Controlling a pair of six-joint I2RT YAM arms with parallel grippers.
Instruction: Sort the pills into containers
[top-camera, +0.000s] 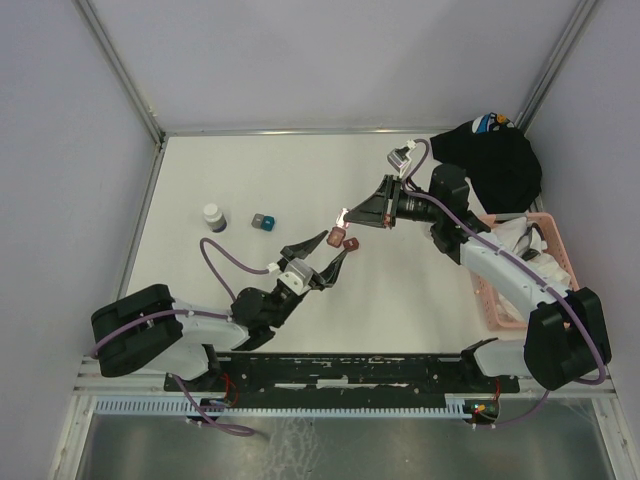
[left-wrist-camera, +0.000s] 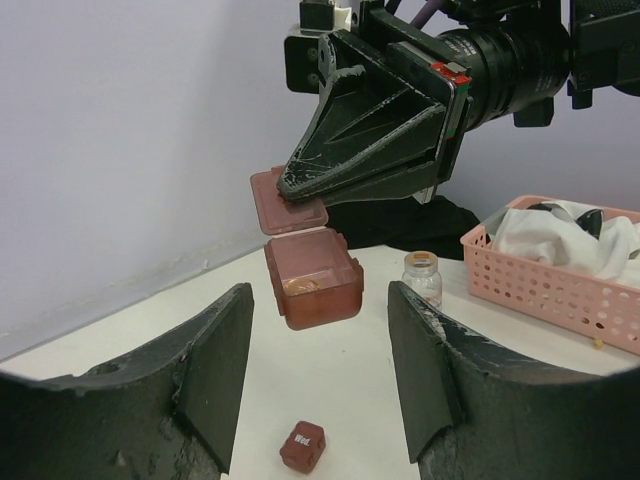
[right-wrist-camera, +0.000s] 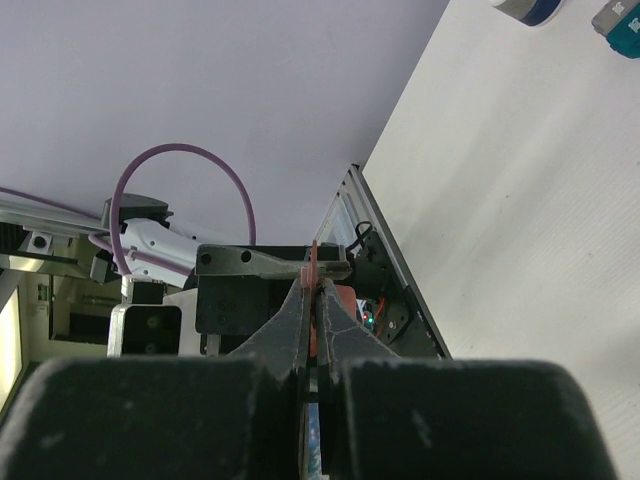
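Over the white tabletop (top-camera: 250, 170), sorting seems barely begun: the right gripper (left-wrist-camera: 292, 192) pinches the lid of a dark-red translucent square box (left-wrist-camera: 315, 280), while the left gripper (left-wrist-camera: 318, 340) waits half-open and empty.

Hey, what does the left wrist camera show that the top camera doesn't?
Only the left wrist view: the red box hanging open by its lid, and a clear vial behind it. The top view but not the left wrist view: a white-capped bottle and a teal box. Both: the right fingers pinching that red box, a second red box on the table, and the pink basket.
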